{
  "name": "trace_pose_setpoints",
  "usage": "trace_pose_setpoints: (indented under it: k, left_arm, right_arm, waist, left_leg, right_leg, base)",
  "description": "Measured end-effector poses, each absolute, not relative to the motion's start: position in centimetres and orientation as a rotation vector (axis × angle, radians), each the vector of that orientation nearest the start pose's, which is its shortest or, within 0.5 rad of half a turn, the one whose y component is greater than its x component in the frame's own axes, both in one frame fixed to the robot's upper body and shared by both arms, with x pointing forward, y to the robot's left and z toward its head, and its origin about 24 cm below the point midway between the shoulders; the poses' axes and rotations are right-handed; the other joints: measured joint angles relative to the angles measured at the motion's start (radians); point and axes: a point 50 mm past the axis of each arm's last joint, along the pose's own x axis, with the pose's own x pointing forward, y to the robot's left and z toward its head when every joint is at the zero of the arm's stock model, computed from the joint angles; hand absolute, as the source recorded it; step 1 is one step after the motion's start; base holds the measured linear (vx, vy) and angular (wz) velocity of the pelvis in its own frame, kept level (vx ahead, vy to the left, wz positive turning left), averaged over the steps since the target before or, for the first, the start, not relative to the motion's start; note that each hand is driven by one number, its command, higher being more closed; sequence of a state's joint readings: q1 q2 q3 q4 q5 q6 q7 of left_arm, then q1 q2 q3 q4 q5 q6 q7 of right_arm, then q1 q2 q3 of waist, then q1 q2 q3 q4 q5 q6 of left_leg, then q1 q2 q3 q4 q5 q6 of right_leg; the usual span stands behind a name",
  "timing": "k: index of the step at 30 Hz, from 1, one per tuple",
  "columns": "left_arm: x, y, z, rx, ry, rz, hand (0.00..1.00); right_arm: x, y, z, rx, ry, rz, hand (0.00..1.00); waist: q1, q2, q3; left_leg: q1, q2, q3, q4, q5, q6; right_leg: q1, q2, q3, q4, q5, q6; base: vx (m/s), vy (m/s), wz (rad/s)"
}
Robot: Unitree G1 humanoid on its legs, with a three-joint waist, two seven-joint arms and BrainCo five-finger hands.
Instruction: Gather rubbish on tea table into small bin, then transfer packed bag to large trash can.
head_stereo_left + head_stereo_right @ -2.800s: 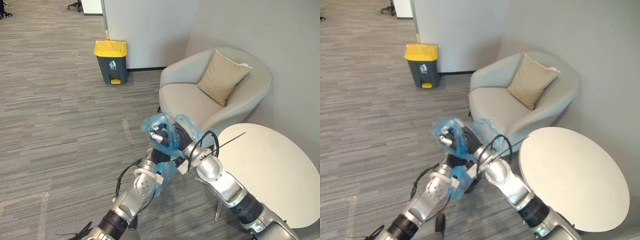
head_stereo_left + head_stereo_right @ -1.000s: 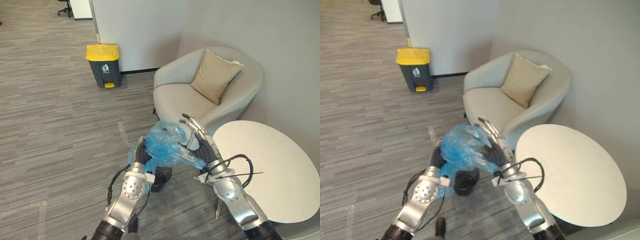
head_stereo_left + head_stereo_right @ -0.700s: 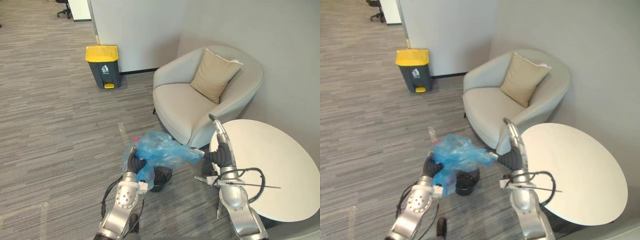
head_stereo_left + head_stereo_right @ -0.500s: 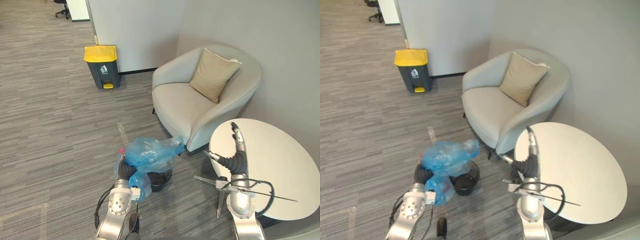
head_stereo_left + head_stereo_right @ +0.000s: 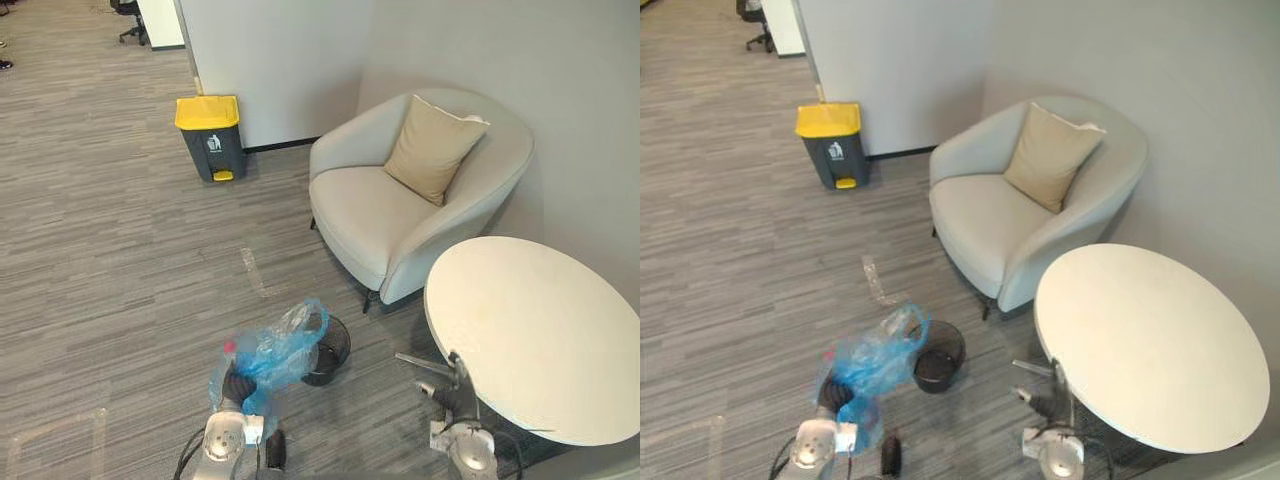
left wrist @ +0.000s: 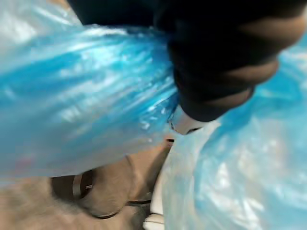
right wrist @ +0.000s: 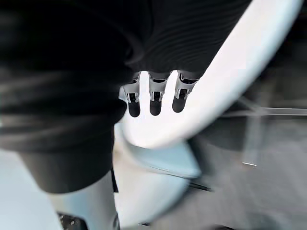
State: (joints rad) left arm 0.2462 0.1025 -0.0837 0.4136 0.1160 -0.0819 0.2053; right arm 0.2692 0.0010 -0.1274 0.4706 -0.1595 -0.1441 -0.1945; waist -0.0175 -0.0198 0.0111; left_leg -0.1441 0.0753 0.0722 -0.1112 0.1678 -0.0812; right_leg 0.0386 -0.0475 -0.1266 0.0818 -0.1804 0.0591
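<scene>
Blue bag [image 5: 281,344] wrapped over the left hand [image 5: 234,384], just beside the small bin [image 5: 327,351].
Left fingers are buried in plastic, grip unreadable. Right hand [image 7: 154,94] has straight, empty fingers beside the tea table [image 5: 530,330] rim. Both arms have dropped lower than before.
</scene>
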Motion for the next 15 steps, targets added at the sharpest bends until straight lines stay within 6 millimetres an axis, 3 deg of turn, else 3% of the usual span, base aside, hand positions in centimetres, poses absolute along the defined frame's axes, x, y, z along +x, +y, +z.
trace_pose_setpoints:
  k: [5,9,15]
  left_arm:
    - [13.6,18.8,-11.1,0.271,0.693,0.154,1.0]
    - [12.4,18.9,-12.4,0.274,0.776,0.15,1.0]
    - [11.1,19.5,-13.5,0.277,0.857,0.171,1.0]
  right_arm:
    - [11.4,-19.7,-12.7,-0.209,0.78,-0.305,0.0]
    - [10.4,-19.3,-13.8,-0.202,0.867,-0.291,0.0]
    - [10.8,-19.1,-14.1,-0.182,0.881,-0.293,0.0]
  waist:
    - [0.001,-0.02,0.021]
    - [0.001,-0.024,0.037]
    - [0.001,-0.035,0.068]
  left_leg:
    - [0.036,-0.021,0.001,0.0,-0.013,0.006]
    - [0.052,-0.034,0.0,0.0,-0.018,0.01]
    - [0.089,-0.052,0.002,0.0,-0.033,0.013]
  right_leg:
    - [0.038,-0.019,0.002,-0.004,-0.007,-0.003]
    - [0.066,-0.029,0.0,-0.016,-0.011,0.0]
    - [0.105,-0.045,-0.003,-0.017,-0.02,0.015]
  base:
    - [0.08,-0.006,0.03]
    - [0.07,-0.011,0.03]
    - [0.04,-0.005,0.01]
